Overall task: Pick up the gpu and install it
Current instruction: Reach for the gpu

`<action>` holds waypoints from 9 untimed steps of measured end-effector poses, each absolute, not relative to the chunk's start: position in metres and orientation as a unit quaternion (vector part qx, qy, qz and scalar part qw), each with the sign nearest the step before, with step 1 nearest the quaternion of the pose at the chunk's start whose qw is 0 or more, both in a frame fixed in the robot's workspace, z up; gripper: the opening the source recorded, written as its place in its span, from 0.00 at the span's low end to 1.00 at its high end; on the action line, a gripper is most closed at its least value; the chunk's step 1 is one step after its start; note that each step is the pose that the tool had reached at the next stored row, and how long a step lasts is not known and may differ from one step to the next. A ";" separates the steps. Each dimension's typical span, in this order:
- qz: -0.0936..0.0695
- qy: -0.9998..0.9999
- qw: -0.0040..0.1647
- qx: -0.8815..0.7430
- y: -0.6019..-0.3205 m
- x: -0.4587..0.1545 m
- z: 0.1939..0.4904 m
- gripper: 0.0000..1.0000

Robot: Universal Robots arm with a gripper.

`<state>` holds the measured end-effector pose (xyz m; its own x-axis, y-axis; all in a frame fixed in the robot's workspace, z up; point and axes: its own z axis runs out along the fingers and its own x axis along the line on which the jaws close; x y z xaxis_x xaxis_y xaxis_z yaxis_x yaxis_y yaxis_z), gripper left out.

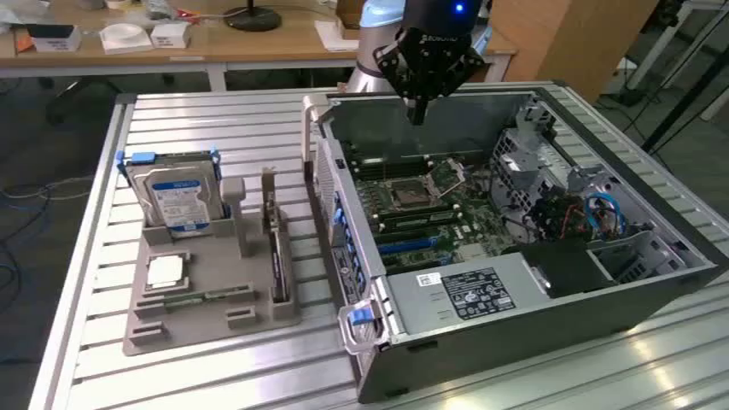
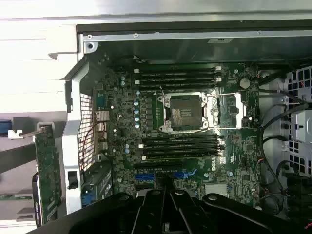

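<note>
The gpu (image 1: 277, 252) stands on edge in a slot of the grey holder (image 1: 205, 329) on the exterior view's left, its metal bracket pointing up. In the wrist view the gpu (image 2: 48, 170) appears beside the case wall, outside the case. My gripper (image 1: 418, 111) hangs above the rear part of the open computer case (image 1: 535, 295), well away from the gpu. Its fingers are shut with nothing between them. In the wrist view my gripper (image 2: 165, 190) points down over the motherboard (image 2: 122, 112), just above the blue expansion slot (image 2: 146, 176).
A silver hard drive with a blue label (image 1: 177, 196) stands upright in the holder. A processor chip (image 1: 166, 272) lies flat on it and a green memory stick (image 1: 205, 298) stands on edge in it. The case holds cables (image 1: 603, 213) and a power supply (image 1: 467, 290). The slatted table (image 1: 183, 120) carries everything.
</note>
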<state>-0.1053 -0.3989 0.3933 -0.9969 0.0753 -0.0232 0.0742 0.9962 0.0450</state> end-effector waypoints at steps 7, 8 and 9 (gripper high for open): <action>0.022 0.999 0.012 0.037 -0.399 -0.104 0.393 0.11; 0.022 0.999 0.012 0.037 -0.399 -0.104 0.393 0.11; 0.022 0.999 0.013 0.038 -0.399 -0.105 0.393 0.11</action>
